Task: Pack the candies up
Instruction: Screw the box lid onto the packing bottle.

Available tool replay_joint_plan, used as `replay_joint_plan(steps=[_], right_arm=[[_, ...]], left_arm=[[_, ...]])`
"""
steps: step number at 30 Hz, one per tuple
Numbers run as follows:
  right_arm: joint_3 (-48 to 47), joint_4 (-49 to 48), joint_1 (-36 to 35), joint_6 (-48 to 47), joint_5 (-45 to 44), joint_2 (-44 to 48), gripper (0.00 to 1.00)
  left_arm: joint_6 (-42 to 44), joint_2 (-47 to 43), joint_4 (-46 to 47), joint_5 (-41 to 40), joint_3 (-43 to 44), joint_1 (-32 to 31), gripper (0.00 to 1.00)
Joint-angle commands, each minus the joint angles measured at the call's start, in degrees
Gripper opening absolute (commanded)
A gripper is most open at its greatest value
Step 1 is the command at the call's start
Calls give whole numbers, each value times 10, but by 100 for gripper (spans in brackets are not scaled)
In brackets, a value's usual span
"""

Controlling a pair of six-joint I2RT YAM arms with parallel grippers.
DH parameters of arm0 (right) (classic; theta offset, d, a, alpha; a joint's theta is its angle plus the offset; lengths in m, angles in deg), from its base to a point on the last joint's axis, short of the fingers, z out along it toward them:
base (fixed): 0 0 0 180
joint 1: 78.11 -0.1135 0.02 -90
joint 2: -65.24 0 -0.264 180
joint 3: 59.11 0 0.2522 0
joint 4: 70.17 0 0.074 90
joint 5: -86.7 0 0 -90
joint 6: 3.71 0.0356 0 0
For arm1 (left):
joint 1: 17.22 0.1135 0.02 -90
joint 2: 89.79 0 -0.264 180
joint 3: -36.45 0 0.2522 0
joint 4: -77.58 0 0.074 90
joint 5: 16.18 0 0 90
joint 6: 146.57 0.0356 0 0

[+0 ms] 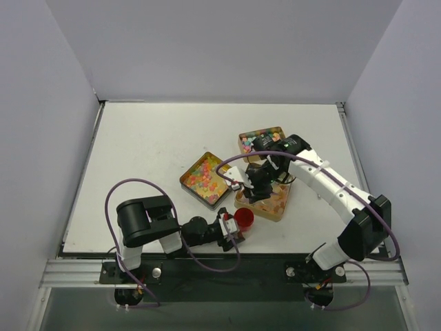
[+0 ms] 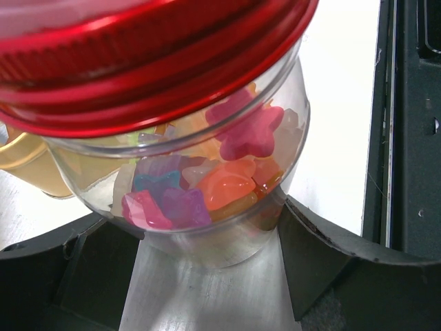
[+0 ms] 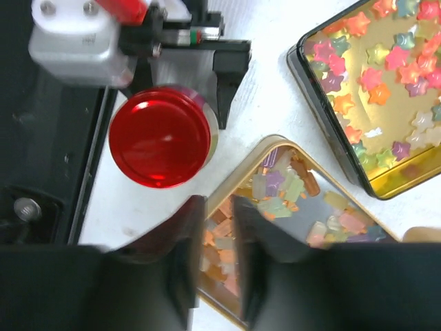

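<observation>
Candies (image 3: 289,187) scattered in the near tin (image 3: 274,141), right below the right pincer (image 3: 218,205): pale jelly bits in orange, green and lilac. Jaws drawn close, with only a thin slit between. Too blurred to tell whether a sweet is pinched there. Fingertips poised over the tin's rim on the side facing the jar.

Left pincer (image 2: 200,234) spread wide and clamped round a clear glass jar (image 2: 289,138), with a black finger (image 2: 331,262) against each flank. More candies heaped inside, star-shaped, in pink, orange, blue and violet. Red lid (image 3: 160,136) seated on top, plain and glossy.

Only a narrow strip of white table (image 1: 151,152) between jar and near tin. Jar close to the table's near edge, with a dark drop and a metal rail (image 1: 207,272) just beyond. Little room there.

Left of the near tin and just apart from it, a second tin (image 3: 324,117), dark-walled and gold inside, its floor dotted with star candies. Farther back, a third tin (image 1: 240,141) with mixed sweets, partly under the right arm.

Beyond the tins, broad open tabletop to the left and far side, closed in by pale walls (image 1: 48,138) on left, far and right.
</observation>
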Motion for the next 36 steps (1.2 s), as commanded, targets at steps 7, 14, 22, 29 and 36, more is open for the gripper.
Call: replay_joint_plan(steps=[7,14,22,29,36], right_arm=[[26,34,-79,49,44,4,3],[71,3,-109,73,8,-11,2],[81,-27,-95,106,-22,3,2],[132,-59,-146,124,-84,-23,0],[187,-90,-164,157,-112,-10,0]], left_arm=[[-6,5,-59,1,6,3,0],[-6,6,-60,-4,6,4,0],[-8,12,-65,4,11,0,0],[-3,9,-59,-4,7,-3,0],[2,8,-59,-4,6,-4,0]])
